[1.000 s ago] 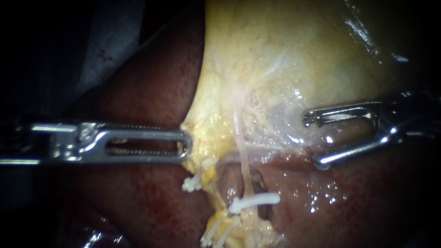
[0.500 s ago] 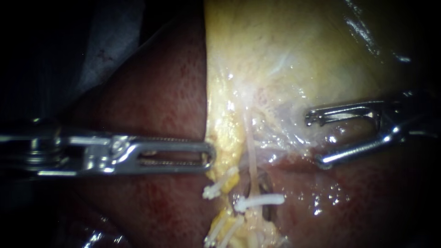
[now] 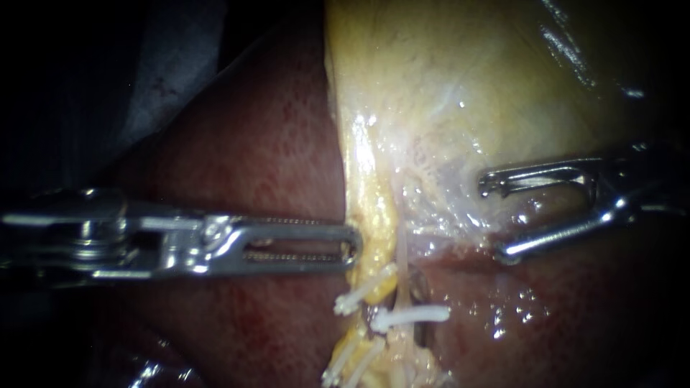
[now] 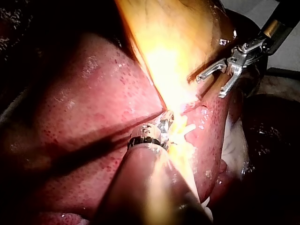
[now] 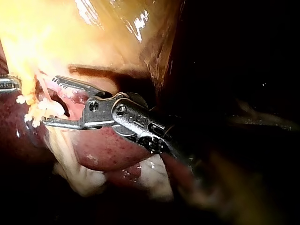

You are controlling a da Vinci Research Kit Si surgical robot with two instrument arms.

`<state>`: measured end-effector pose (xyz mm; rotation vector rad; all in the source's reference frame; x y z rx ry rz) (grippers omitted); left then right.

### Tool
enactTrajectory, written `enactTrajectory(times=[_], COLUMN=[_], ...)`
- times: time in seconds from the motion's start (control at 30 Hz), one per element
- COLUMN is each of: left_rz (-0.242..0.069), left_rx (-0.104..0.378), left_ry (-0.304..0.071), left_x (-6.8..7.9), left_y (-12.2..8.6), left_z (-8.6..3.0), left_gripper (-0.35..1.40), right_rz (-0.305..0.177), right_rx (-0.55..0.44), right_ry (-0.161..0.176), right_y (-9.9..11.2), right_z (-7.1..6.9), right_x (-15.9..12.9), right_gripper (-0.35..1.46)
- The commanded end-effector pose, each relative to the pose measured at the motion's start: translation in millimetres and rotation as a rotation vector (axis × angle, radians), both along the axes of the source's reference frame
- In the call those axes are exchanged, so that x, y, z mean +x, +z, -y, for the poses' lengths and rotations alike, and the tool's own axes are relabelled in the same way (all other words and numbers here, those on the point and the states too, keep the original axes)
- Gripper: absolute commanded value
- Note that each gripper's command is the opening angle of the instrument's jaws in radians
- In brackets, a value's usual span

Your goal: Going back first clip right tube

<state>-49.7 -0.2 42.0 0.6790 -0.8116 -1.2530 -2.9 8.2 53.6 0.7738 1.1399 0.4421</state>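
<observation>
My left instrument (image 3: 351, 248) comes in level from the left, its slotted jaws shut on the yellow edge of the gallbladder (image 3: 460, 79). Just right of it a thin pale tube (image 3: 404, 259) runs down to a white clip (image 3: 413, 315) that lies across it. Another white clip (image 3: 365, 291) sits under the left jaws. My right instrument (image 3: 491, 220) hangs off to the right with its jaws open and nothing gripped, clear of the tube. The left wrist view shows the left jaws (image 4: 165, 130) at the yellow edge. In the right wrist view the open jaws (image 5: 50, 100) stand beside the clips (image 5: 47, 108).
Dark red liver (image 3: 244, 158) lies left of and below the gallbladder, and wet liver (image 3: 546, 309) fills the lower right. More white clips (image 3: 350, 359) sit low among yellow fat. Pale cloth (image 3: 172, 65) shows at the far upper left.
My left instrument has moved right, carrying the gallbladder's yellow edge with it toward the tube. The clips have shifted slightly right. My right instrument has stayed where it was.
</observation>
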Motion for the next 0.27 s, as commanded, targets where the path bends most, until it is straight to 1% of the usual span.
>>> enactTrajectory(times=[0.03, 0.27], left_rz=[0.001, 0.001], left_rx=[0.000, 0.000], left_ry=[0.001, 0.001], left_x=[0.0, 0.0], left_y=[0.0, -0.1], left_z=[0.0, 0.0], left_gripper=[-0.35, -0.35], right_rz=[0.000, 0.000], right_rx=[0.000, 0.000], right_ry=[0.000, -0.001], right_y=[0.0, 0.0], right_z=[0.0, 0.0], right_x=[0.0, -0.1], right_gripper=[0.55, 0.55])
